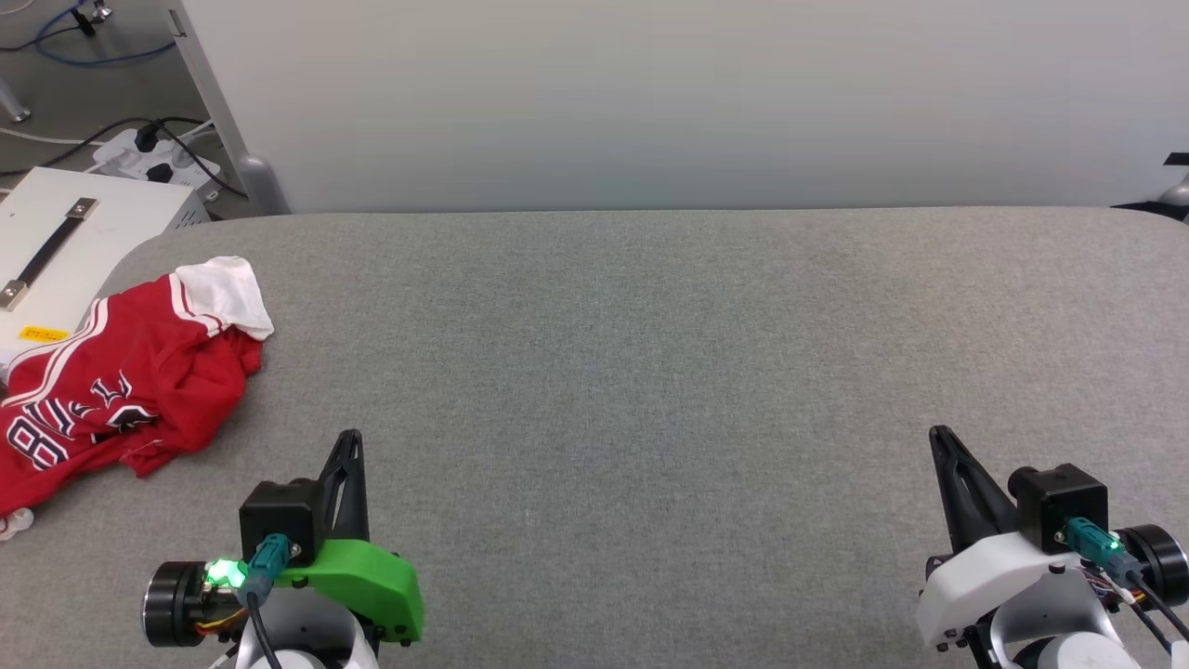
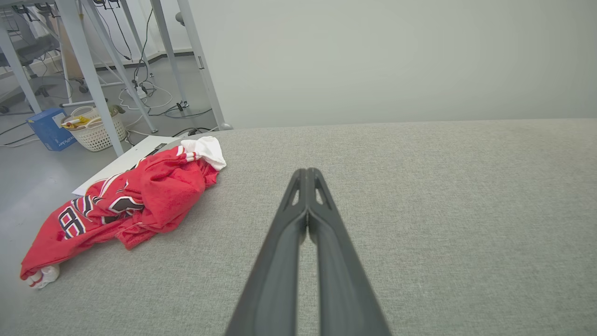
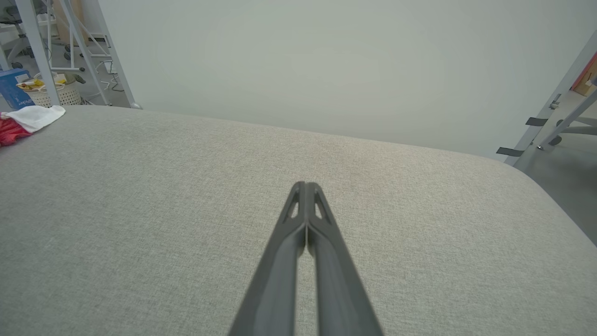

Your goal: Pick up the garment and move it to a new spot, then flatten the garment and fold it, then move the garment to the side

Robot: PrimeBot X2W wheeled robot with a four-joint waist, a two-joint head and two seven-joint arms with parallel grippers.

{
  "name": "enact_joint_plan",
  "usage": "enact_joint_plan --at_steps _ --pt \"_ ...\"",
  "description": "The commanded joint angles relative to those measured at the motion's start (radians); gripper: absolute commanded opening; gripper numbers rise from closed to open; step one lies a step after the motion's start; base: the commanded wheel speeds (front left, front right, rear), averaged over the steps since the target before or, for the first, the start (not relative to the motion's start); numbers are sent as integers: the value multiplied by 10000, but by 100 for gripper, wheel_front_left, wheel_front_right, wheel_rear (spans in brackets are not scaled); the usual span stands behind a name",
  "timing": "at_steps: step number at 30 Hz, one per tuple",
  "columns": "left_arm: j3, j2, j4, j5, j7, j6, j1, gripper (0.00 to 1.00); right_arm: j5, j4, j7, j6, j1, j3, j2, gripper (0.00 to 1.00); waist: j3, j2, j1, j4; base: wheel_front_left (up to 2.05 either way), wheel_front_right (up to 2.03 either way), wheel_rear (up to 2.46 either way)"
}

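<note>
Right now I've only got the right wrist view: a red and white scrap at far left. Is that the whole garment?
Observer: No. The garment is a crumpled red heap at the table's left end.
Operator: Print side up?
Observer: Partly. Black, white-outlined lettering shows on top, creased.
Operator: Left arm?
Observer: The left gripper sits near the garment but apart from it, jaws shut, holding nothing.
</note>
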Motion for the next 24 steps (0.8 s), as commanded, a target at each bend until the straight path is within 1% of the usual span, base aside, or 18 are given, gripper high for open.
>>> enact_joint_plan --at_steps 1,6,7,24 --pt "3 -47 -22 97 -9 -41 -176 0 -97 18 28 -9 -165 5 -6 0 0 0 0 0 0 0 0" --pt "3 -47 -22 97 -9 -41 -176 0 -97 18 28 -9 -165 5 -6 0 0 0 0 0 0 0 0" --pt "0 2 2 -4 -2 1 4 100 4 -2 -3 0 2 -1 0 100 0 0 0 0 0 0 0" --pt "-116 -4 -65 -22 -292 219 -14 100 289 -103 -290 -1 17 -166 1 100 29 0 0 -2 0 0 0"
